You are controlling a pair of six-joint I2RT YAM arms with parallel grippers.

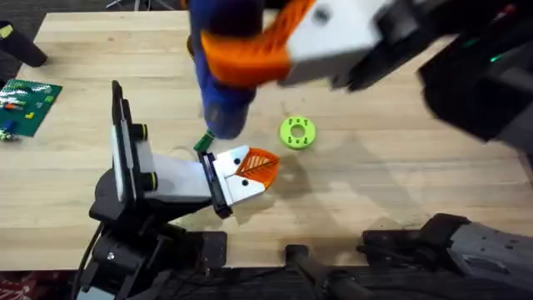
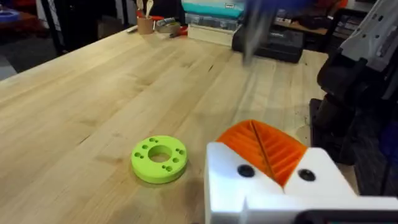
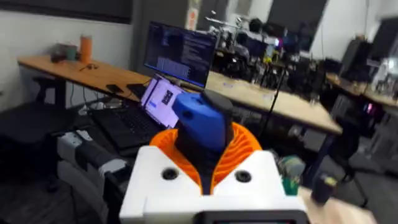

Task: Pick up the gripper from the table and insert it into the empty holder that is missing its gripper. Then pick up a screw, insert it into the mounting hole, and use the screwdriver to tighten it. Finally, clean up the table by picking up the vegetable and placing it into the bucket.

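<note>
In the lower middle of the overhead frame is the white left gripper with its orange fingertips, and the right gripper (image 1: 250,52), high in the upper middle, is clamped around the blue screwdriver (image 1: 218,87) with its tip pointing down toward the left gripper. Whether the screw is already in the hole I cannot tell, so tightening seems to be the step in hand. Left to do is the cleanup, since the vegetable (image 1: 203,143) lies on the table (image 1: 400,167) just above the left gripper, near the green ring (image 1: 297,132); the left gripper's opening I cannot tell.
</note>
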